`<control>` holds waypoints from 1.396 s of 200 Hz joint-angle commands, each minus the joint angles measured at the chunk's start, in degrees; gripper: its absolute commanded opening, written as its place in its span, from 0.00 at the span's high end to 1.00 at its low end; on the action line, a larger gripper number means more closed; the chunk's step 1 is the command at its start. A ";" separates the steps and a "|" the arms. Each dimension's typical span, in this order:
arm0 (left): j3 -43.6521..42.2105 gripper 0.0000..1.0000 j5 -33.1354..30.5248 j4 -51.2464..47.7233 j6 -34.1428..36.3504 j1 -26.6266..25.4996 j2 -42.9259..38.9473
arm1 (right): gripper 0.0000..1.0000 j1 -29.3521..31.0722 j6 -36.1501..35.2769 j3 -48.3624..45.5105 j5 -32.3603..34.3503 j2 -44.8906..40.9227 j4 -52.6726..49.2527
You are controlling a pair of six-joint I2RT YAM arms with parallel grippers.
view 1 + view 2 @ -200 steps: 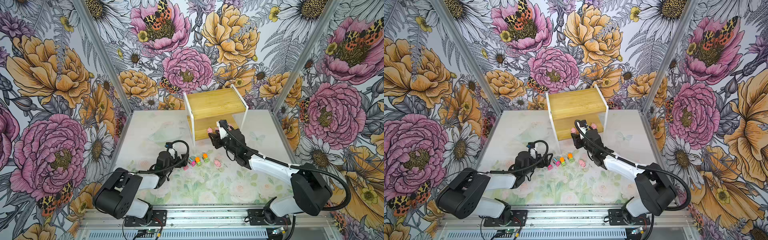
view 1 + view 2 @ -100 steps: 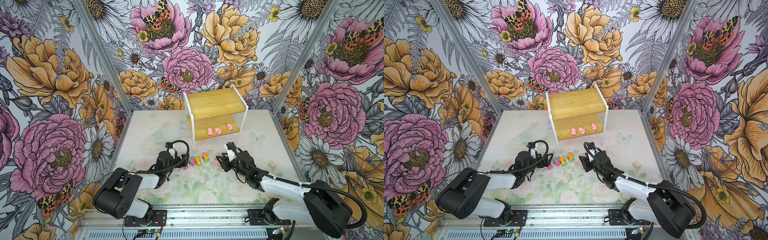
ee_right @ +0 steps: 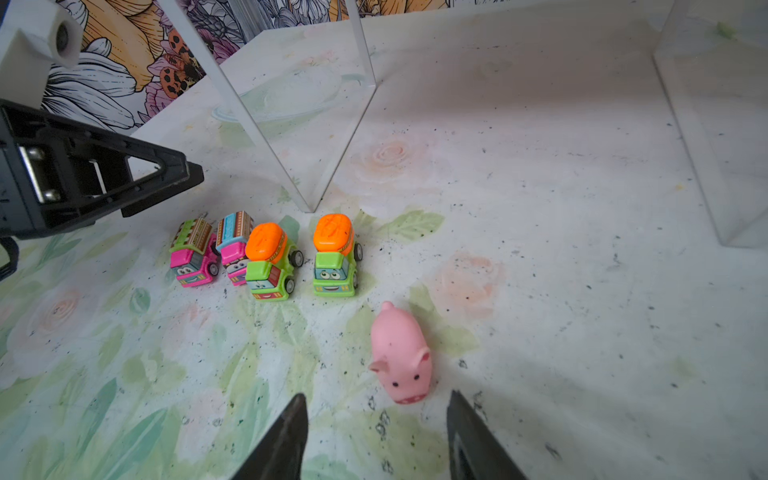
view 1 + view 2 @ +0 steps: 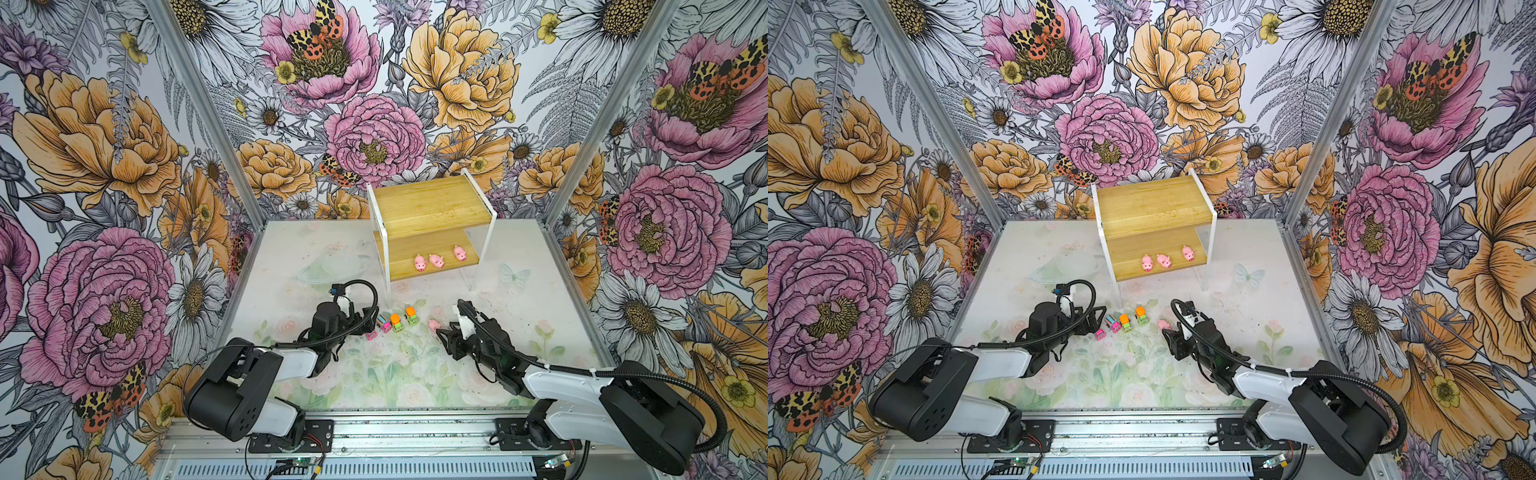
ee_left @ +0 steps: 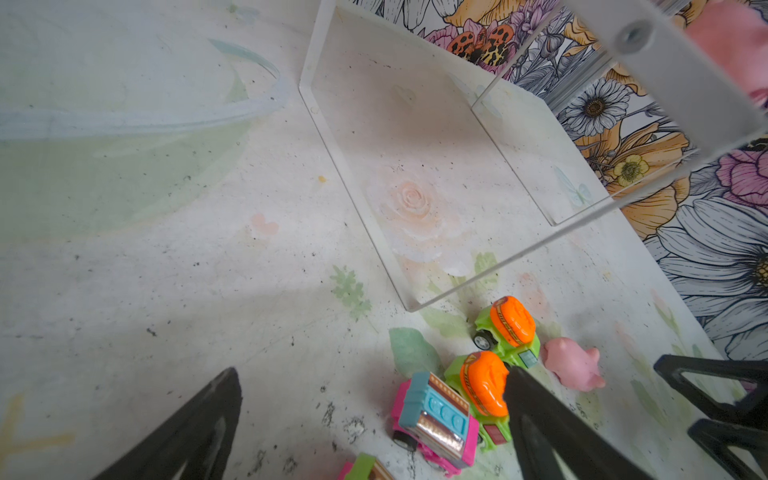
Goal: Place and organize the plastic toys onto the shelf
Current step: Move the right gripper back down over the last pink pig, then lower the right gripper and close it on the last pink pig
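Right gripper (image 3: 377,397) half open and empty, pig (image 3: 399,353) just ahead, mid-frame in both top views; left gripper (image 5: 372,370) released, beside the cars (image 5: 436,419).

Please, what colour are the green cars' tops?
Orange, on both cars; clearest in the right wrist view.
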 commanded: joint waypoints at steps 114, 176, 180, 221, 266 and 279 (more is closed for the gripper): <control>0.56 0.01 4.62 0.48 0.68 -0.07 1.91 | 0.48 0.90 -0.50 2.79 3.13 13.82 9.19; 0.56 0.01 4.52 0.71 0.62 -0.11 2.35 | 0.51 0.84 -1.74 4.09 3.94 18.97 12.31; 0.56 0.01 4.52 0.75 0.66 -0.11 2.35 | 0.51 0.83 -1.74 4.31 3.88 19.46 12.57; 0.56 0.01 4.65 0.66 0.31 -0.11 2.28 | 0.52 0.82 -1.74 4.79 4.09 23.09 15.83; 0.66 0.01 4.45 0.71 -0.01 -0.11 2.44 | 0.58 0.81 -1.82 4.46 4.31 24.45 17.53; 0.79 0.01 4.44 0.71 -0.14 -0.11 2.61 | 0.61 0.81 -1.82 4.38 4.00 24.50 17.78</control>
